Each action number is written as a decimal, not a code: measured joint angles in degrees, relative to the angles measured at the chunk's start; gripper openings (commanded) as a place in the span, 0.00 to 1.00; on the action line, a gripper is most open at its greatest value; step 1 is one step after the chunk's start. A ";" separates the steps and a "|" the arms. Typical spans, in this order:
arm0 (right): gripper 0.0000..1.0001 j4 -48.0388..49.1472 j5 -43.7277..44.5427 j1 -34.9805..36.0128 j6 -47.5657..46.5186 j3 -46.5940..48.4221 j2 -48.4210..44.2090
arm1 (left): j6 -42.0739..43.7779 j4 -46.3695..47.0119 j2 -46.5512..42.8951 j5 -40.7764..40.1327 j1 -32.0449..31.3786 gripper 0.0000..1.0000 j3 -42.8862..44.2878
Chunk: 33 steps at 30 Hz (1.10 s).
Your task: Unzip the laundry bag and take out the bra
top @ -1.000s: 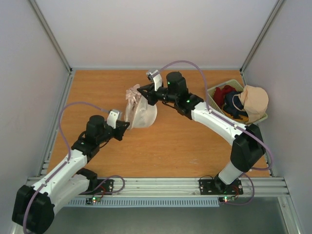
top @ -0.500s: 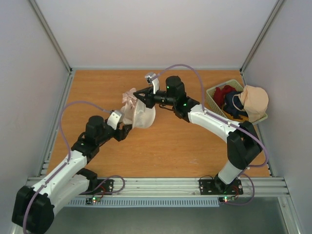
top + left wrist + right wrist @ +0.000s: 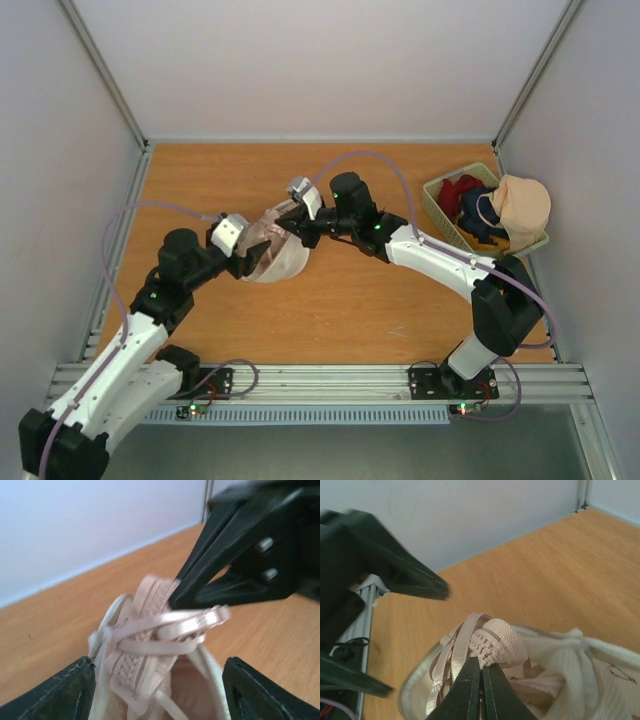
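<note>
Nearest the bases, the left gripper [image 3: 248,263] stands wide, its fingers [image 3: 50,692] on either side of the laundry bag [image 3: 284,262] and closed on nothing; the bag lies mid-surface [image 3: 350,320] with its mouth gaping, though I cannot tell whether it rests there or hangs just above; out of that mouth rises the bra [image 3: 160,630], a knot of pink-beige straps and band; just beyond, the right gripper [image 3: 481,672] is pinched tight on the top of the band; far right sits the green basket [image 3: 437,210]. Unzipping looks done, so removal is in hand; the next move probably needs the left gripper to clamp the bag's rim while the right draws the bra clear, lest the straps snag.
</note>
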 measured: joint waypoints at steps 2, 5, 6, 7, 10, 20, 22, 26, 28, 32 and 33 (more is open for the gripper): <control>0.01 -0.39 -0.72 0.04 -0.81 -0.35 -0.33 | 2.03 -0.74 2.32 -0.17 0.00 0.78 0.00; 0.01 -0.55 -2.10 0.09 -1.62 -0.63 -0.35 | 6.21 -3.32 5.29 0.83 0.11 0.80 0.00; 0.01 -0.57 -2.58 0.15 -1.99 -0.76 -0.39 | 7.32 -3.56 5.86 1.01 0.11 0.80 0.00; 0.01 -0.79 -3.26 0.26 -2.60 -0.81 -0.42 | 8.41 -3.58 6.36 1.07 0.11 0.80 0.00; 0.01 -1.25 -4.87 0.90 -3.87 -0.81 -0.48 | 10.73 -3.56 6.93 1.81 0.09 0.80 0.00; 0.01 -1.75 -10.73 2.82 -6.21 -0.83 -0.66 | 11.78 -0.83 8.33 4.39 -2.12 0.31 -0.26; 0.05 -1.68 -11.43 2.86 -6.34 -1.07 -0.94 | 10.84 -0.46 8.33 4.57 -2.12 0.16 -0.44; 0.55 -1.95 -10.99 2.89 -6.01 -1.60 -1.66 | 10.01 0.02 8.11 4.68 -2.23 0.01 -1.07; 0.64 -2.03 -8.02 2.91 -5.25 -1.66 -2.08 | 9.86 0.04 8.09 4.37 -2.27 0.01 -1.33; 0.79 -4.85 3.93 2.27 -0.66 -1.62 -2.64 | 9.25 0.37 7.67 3.28 -2.27 0.01 -2.23; 0.86 -6.16 7.19 1.90 0.83 -1.62 -2.67 | 9.22 0.66 7.52 3.10 -2.27 0.01 -2.58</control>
